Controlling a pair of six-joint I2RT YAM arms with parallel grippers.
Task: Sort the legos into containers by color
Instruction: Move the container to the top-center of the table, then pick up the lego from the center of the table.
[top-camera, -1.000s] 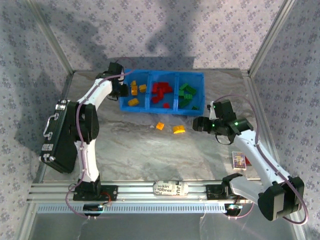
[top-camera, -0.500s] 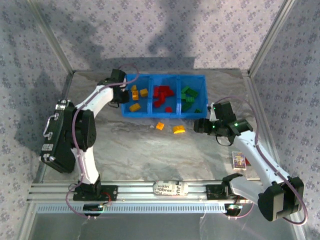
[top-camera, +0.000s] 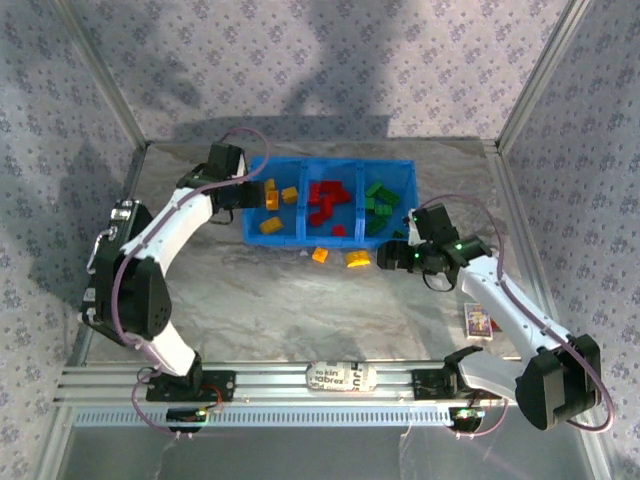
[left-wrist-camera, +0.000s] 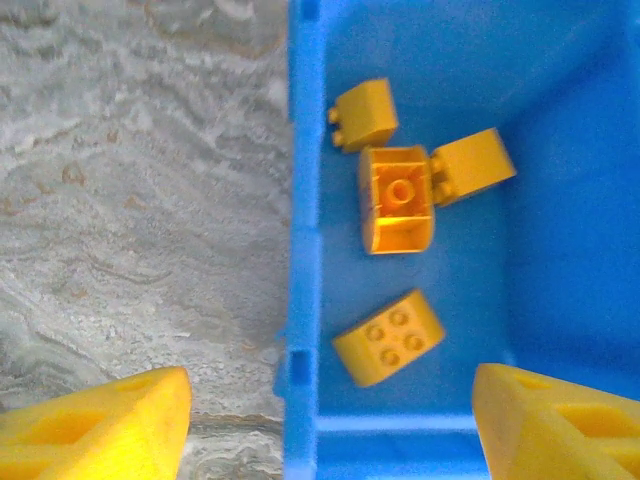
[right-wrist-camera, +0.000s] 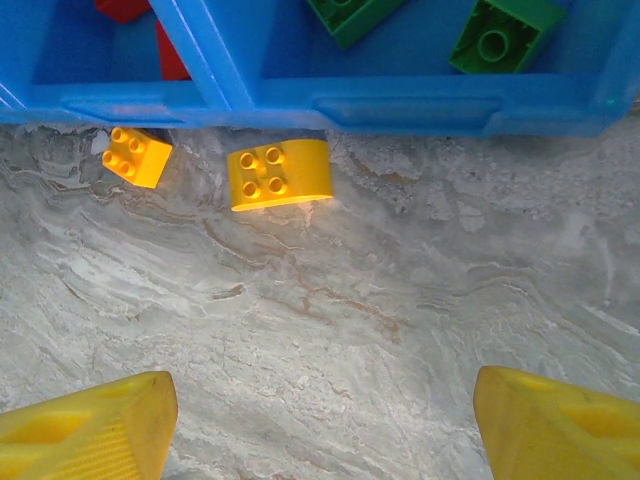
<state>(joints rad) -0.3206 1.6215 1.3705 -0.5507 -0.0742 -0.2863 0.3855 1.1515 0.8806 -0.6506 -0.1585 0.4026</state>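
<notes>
Lying beside bin (right-wrist-camera: 400, 105): two yellow legos (right-wrist-camera: 278, 173)

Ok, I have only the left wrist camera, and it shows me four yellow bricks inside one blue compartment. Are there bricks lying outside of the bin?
Observer: Yes, two yellow ones lie on the table, just in front of the bin. They are a small brick and a bigger brick, which is to its right in the top view.
Operator: Which arm is closer to them?
Observer: The right one. The right gripper is open over the table and faces both bricks, touching neither.
</notes>
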